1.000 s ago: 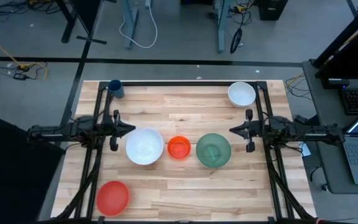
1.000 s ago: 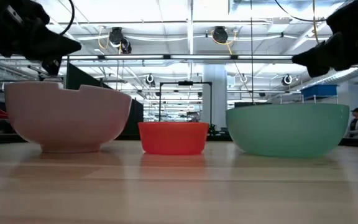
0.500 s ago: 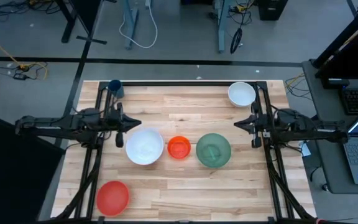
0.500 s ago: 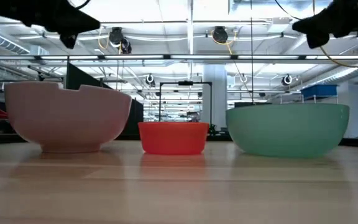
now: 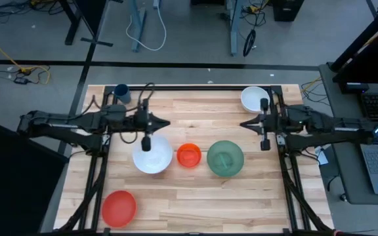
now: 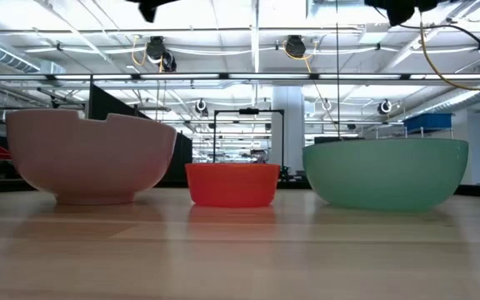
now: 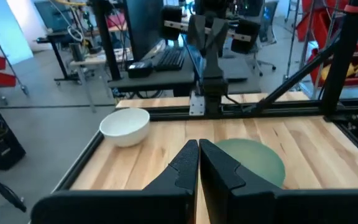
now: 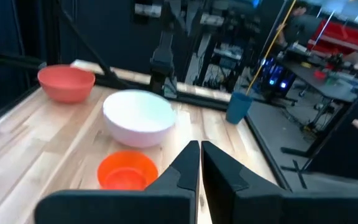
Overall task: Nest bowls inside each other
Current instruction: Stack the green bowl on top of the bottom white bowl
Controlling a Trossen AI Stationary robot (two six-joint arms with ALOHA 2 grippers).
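Currently, no bowl is nested or held; the step in hand is judged to be the approach to a first pick.

High view: the left pincer [image 5: 165, 122] hangs above the table [image 5: 195, 196], just beyond the far rim of the large white bowl [image 5: 152, 155], fingers together and empty. The right pincer [image 5: 244, 123] hangs beside the small white bowl [image 5: 254, 99] at the far right corner, fingers together and empty. The orange bowl [image 5: 189, 155] sits between the large white bowl and the green bowl [image 5: 225, 158], all three in a row at mid-table and apart from each other. The red bowl [image 5: 119, 207] lies alone at the near left corner. A blue cup [image 5: 121, 93] stands at the far left corner.

Low view: the three middle bowls stand upright on the table; both arms show only as dark shapes at the top edge, well clear of the bowls.

Left wrist view: the closed fingers point toward the green bowl and the small white bowl.

Right wrist view: the closed fingers point toward the orange bowl, with the large white and red bowls beyond.

Next move, as judged: open one pincer, descend onto the rim of a smaller bowl, such as the orange one, and carry it into a larger one.
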